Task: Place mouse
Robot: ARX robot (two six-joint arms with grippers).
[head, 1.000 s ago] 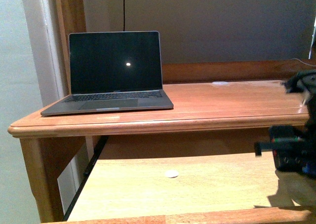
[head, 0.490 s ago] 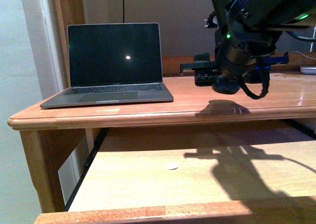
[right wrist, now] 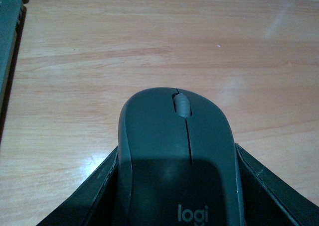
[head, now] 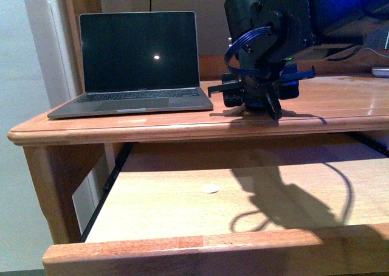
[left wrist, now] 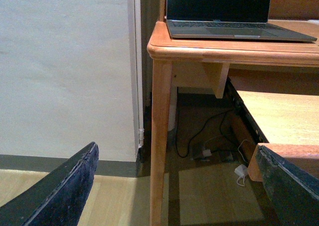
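Three views.
Front: right gripper (head: 260,103) low over desk top (head: 340,106), near laptop (head: 137,75); mouse hidden behind it.
Left wrist: left gripper (left wrist: 177,151) spread wide, empty, down beside desk leg (left wrist: 160,136).
Right wrist: fingers (right wrist: 94,191) clamped on mouse (right wrist: 177,151), close over bare wood; contact unclear.
Advice: settle mouse flat, loosen slowly, lift straight up.

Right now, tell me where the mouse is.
The mouse is held in the right gripper, down at the desk top just right of the laptop; the right wrist view shows it best.
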